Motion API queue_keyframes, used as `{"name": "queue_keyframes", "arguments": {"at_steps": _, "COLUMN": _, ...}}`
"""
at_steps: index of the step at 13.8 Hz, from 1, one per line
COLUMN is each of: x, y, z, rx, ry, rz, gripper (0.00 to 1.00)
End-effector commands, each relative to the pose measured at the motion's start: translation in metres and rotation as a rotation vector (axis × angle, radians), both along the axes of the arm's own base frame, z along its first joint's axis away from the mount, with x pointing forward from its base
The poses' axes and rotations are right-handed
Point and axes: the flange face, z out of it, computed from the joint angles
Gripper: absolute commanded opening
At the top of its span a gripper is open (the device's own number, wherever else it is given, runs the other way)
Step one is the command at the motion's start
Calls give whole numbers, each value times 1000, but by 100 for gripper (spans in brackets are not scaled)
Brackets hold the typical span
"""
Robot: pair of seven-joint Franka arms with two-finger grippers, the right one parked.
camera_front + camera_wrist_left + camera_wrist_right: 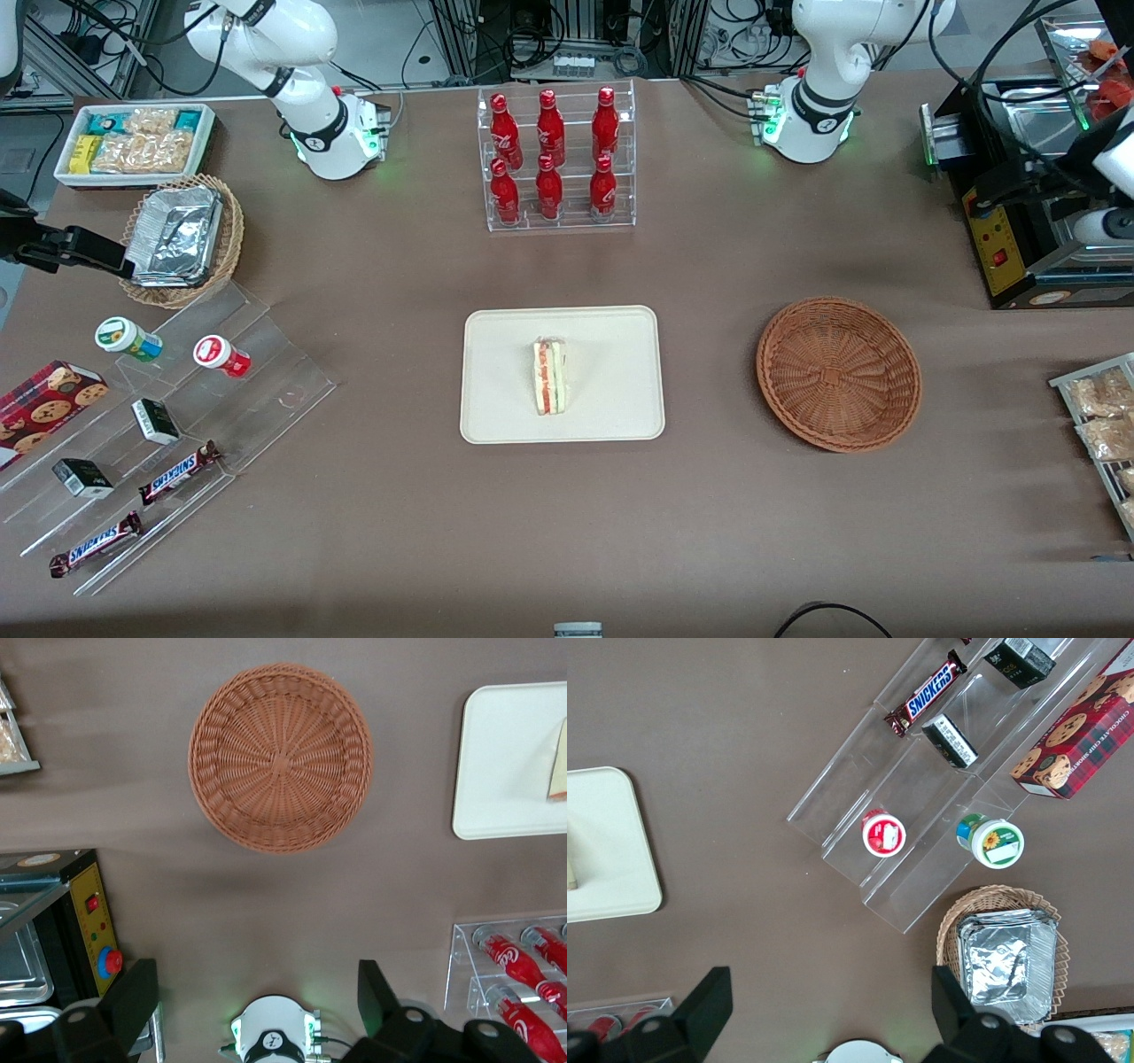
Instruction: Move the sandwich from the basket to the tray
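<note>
Sandwich (pixel 551 376) sits on the tray (pixel 505 416), roughly mid-tray, standing on a bread side w/ the red-pink and pale filling stripes facing up. In the left wrist view only one corner of it shows (pixel 558 762) on the tray (pixel 496 771).

Basket (pixel 797 337) lies on the brown table (pixel 709 532) beside the tray, toward the working arm's end, a clear gap of tabletop between them. Both are about equally near the front camera.

Left arm's gripper (pixel 255 1001) hangs high over the table, looking down on the basket (pixel 280 757) and on its own arm's base (pixel 275 1041). Fingers (pixel 133 1001) are spread wide, released, nothing between them. It's well apart from both basket and sandwich.

Other stuff: a clear rack of red bottles (pixel 555 159) stands farther from the front camera than the tray. A black box w/ yellow panel (pixel 1019 230) is at the working arm's end. Toward the parked arm's end are a tan basket w/ foil trays (pixel 182 239), a white bin of snack packs (pixel 133 142), and a clear stepped shelf (pixel 266 390) w/ two small tubs, two Snickers bars and small dark boxes, plus a cookie box (pixel 44 408) beside it.
</note>
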Motion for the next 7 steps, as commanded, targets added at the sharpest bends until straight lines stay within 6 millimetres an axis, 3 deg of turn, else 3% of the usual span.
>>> {"name": "queue_keyframes", "arguments": {"at_steps": 1, "x": -10, "y": 2, "z": 2, "rx": -5, "ry": 14, "rz": -5, "gripper": 99}}
{"name": "queue_keyframes", "arguments": {"at_steps": 7, "x": -6, "y": -1, "z": 1, "rx": 52, "ry": 13, "rz": 35, "gripper": 99}}
